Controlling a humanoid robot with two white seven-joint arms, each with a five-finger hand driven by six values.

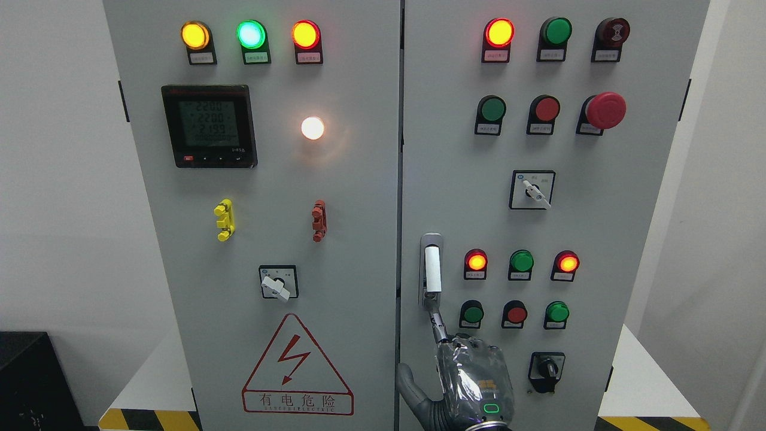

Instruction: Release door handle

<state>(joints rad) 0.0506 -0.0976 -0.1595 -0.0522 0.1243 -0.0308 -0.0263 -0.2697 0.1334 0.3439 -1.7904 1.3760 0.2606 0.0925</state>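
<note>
A grey electrical cabinet (pixel 359 179) with two doors fills the view; the door handle (pixel 432 269), a white upright lever in a silver recess, sits at the left edge of the right door (pixel 628 239), just right of the seam between the doors; one robot hand (pixel 473 377), silver-wrapped, rises from the bottom edge just right of the middle, below the handle; it is the right hand, though its arm enters almost at the centre; one finger (pixel 438 326) stretches up and its tip touches or nearly touches the lower end of the handle, while the thumb (pixel 410 389) juts out to the left; the hand does not grip the lever, though how the other fingers are set cannot be told; on the left door (pixel 179 269) are three lit lamps, yellow, green and red, a digital meter (pixel 209 126), a white lamp (pixel 312 127), a yellow clip (pixel 224 219), a red clip (pixel 319 221), a rotary switch (pixel 277 283) and a triangular warning sign (pixel 297 366); the right door carries rows of red and green lamps and buttons, a red emergency stop (pixel 604 110), and a black selector knob (pixel 546 371) just right of the hand; the cabinet stands on a white platform (pixel 646 383)
</note>
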